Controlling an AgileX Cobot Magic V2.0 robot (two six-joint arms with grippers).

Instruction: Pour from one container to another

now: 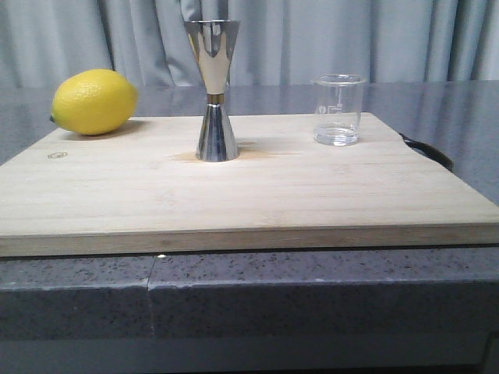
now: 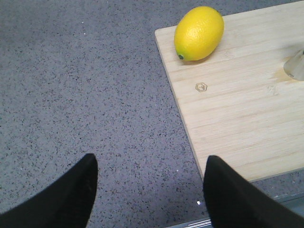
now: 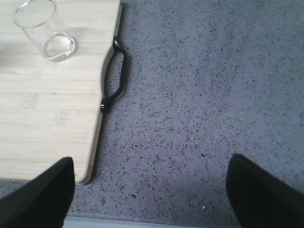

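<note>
Both my jaws stand open, the left only partly, and hold nothing: the left jaws hang over bare grey worktop just off the board's left edge; the right jaws hang over the worktop beside the board's right edge, near its black handle. On the board, the jigger stands upright about the middle, its wide cone uppermost, with a faint damp-looking patch around its foot; the beaker stands upright to its right, well apart from it, and seems to hold only a shallow layer of clear liquid, though I cannot be sure; the lemon lies at the far left corner, clear of both. I judge nothing is begun; the reach for the beaker comes first. My right jaws are the nearer; they must close round the beaker's wall, lift it, carry it over the jigger's mouth and tip lip-first, gently, for the jigger looks tall and easily knocked.
</note>
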